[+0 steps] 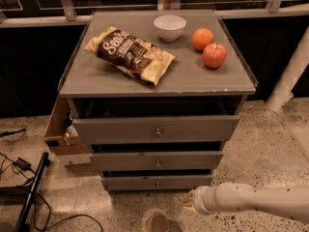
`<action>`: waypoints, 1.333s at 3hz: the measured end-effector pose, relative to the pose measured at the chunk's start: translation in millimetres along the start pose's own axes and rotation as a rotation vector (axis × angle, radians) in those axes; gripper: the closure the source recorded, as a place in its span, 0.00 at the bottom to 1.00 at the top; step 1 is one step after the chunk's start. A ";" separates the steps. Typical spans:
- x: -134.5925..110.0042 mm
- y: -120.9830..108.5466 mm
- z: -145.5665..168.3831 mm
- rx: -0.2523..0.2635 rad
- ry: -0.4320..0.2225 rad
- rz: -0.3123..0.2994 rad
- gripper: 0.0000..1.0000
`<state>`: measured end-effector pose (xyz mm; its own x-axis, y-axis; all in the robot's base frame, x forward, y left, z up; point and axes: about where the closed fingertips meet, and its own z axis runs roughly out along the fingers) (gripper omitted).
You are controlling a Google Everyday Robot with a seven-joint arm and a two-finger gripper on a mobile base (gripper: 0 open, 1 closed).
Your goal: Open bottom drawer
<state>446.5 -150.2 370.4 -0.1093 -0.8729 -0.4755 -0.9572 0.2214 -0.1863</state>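
Grey flat-fronted bottom drawer (135, 182) sits just above our pale gripper (189, 203), whose state we cannot tell; the brown chip bag (129, 54) reads "Sea".

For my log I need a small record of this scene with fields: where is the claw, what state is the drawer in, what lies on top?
claw: low right, just before the bottom drawer, not touching its knob
bottom drawer: looks shut
cabinet top: chip bag, white bowl, orange, apple
left side: open cardboard box
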 end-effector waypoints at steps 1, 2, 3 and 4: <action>31.3 -21.2 48.0 0.035 -0.049 0.035 1.00; 61.6 -24.3 88.7 0.014 -0.102 0.113 1.00; 73.5 -52.5 95.0 0.055 -0.103 0.133 1.00; 73.3 -52.9 94.7 0.055 -0.103 0.132 0.94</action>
<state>514.5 -184.7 264.0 -0.2029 -0.7862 -0.5838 -0.9198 0.3574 -0.1617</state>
